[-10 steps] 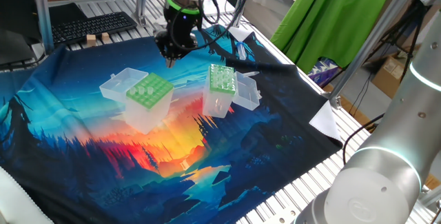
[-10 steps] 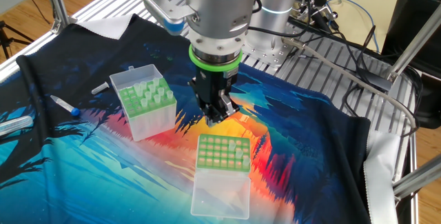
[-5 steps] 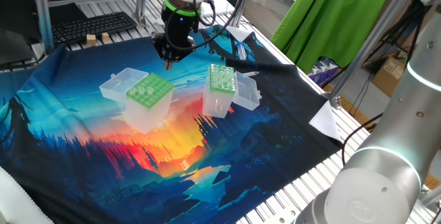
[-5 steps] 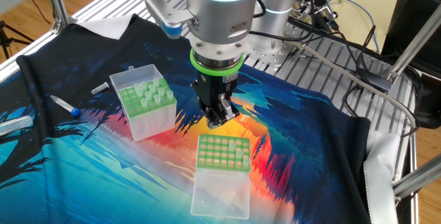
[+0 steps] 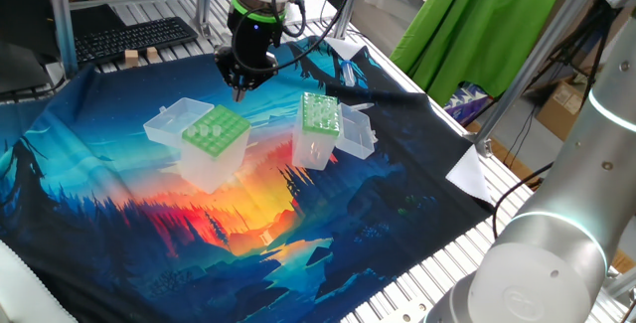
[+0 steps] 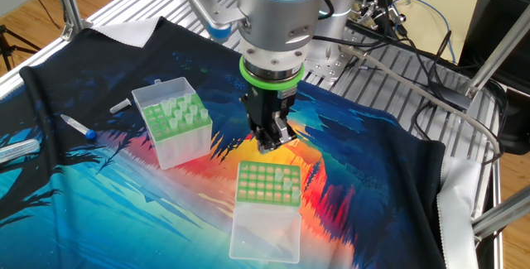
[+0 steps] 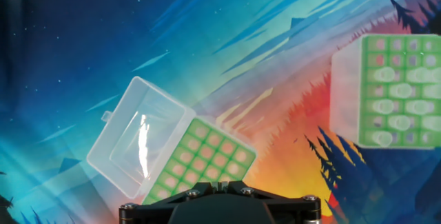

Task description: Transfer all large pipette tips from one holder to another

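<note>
Between picks; hand closed, empty, hovering between the clear light-green wide-holed holder and the clear darker-green finely-holed box; next, opening over a translucent whitish tip.

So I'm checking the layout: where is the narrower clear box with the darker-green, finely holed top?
In the other fixed view, the narrower clear plastic box with the darker-green top stands near the bottom centre on the printed cloth, below the shut pincer, right of the wide-holed light-green box.

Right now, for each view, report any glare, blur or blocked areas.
Hand view: white glare streaks the open clear lid; the black hand body blocks the bottom edge. One fixed view: a blurred pale robot arm fills the lower right corner. The other fixed view: evenly lit and sharp, no strong glare.
</note>
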You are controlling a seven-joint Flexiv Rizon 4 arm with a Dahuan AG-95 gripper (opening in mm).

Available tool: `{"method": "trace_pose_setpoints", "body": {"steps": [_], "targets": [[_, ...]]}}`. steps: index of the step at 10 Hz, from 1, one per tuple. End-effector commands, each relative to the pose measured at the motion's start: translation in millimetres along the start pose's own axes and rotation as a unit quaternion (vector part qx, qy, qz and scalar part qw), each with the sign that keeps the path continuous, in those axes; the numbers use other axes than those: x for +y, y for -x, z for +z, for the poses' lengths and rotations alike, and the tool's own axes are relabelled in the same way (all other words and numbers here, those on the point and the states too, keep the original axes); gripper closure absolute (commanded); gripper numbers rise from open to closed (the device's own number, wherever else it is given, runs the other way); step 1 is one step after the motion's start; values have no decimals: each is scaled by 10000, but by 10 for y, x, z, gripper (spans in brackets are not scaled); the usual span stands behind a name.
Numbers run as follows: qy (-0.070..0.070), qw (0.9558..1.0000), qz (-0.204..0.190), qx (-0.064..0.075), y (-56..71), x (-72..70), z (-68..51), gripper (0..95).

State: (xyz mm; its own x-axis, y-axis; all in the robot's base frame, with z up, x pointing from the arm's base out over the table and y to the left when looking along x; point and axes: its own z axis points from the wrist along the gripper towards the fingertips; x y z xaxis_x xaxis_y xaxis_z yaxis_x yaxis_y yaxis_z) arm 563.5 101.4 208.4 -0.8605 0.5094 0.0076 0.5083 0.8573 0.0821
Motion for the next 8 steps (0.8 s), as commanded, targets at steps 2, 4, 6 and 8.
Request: {"method": "trace_pose_setpoints", "body": {"steps": [2,4,6,8], "targets": [[-12,10000,61,-46,-5,-11,2,950],[-6,10000,48,-75,-5,-11,2,950],[-45,10000,-29,-46,-5,-11,2,950],[-224,9997,-3,-45,-5,-11,2,950]]}}
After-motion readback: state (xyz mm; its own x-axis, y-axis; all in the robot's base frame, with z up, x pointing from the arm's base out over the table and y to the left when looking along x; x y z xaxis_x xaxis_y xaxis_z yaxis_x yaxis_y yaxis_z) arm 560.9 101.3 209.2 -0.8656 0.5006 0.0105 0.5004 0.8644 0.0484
